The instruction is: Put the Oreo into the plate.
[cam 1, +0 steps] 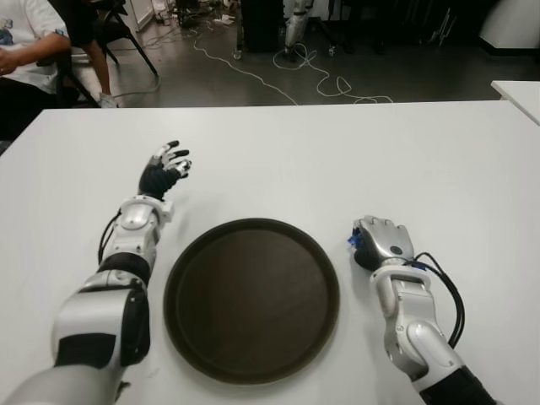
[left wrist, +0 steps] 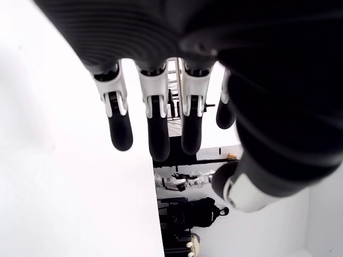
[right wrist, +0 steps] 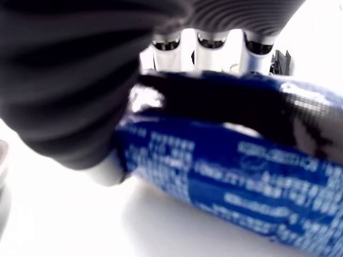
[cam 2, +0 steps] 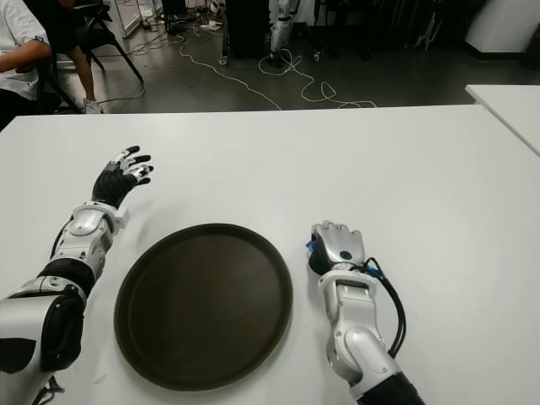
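Note:
The Oreo is a blue packet with white print, held under my right hand, whose fingers are curled over it. Only a small blue corner of it shows past the hand in the eye views. That hand is low over the white table, just right of the plate, a round dark brown tray with nothing on it. My left hand is raised over the table to the left of and beyond the plate, fingers spread and holding nothing.
A person sits at the far left beyond the table. Cables lie on the floor behind it. A second white table's corner shows at the far right.

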Tool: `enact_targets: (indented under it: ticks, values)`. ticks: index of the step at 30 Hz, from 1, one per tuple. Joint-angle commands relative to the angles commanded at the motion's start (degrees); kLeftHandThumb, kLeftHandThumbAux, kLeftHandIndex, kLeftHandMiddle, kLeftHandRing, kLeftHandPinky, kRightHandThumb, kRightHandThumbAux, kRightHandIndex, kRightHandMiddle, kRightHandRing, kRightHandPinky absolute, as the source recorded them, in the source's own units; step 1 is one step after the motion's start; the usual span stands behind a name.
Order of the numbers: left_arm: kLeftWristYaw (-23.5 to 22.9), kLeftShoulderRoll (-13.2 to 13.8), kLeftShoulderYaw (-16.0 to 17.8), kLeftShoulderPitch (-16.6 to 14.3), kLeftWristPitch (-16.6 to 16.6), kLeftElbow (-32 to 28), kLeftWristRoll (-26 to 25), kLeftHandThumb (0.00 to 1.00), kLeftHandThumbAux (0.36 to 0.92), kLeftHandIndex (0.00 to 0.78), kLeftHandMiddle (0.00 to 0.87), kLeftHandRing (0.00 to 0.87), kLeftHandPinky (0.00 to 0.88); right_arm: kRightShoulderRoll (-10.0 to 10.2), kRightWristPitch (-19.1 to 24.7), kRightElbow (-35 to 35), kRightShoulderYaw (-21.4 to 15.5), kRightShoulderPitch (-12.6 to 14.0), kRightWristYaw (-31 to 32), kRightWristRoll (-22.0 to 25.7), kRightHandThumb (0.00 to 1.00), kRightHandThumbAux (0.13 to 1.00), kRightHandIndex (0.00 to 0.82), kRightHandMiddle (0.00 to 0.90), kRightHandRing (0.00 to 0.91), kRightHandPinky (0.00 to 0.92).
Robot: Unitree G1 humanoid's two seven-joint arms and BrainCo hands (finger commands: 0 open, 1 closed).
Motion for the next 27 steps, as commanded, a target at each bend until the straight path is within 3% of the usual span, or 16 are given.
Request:
enact_targets:
  ticks: [27]
  values:
    - [-0.5,-0.2,1.2,-0.1,0.3,0.2,-1.0,0.014,0.734,0.119,0.221,0.225,0.239,-0.6,0.2,-1.4,-0.5,0.1,0.5,0.7,0.686,0.735,0.425,0.591,0.619,0.614]
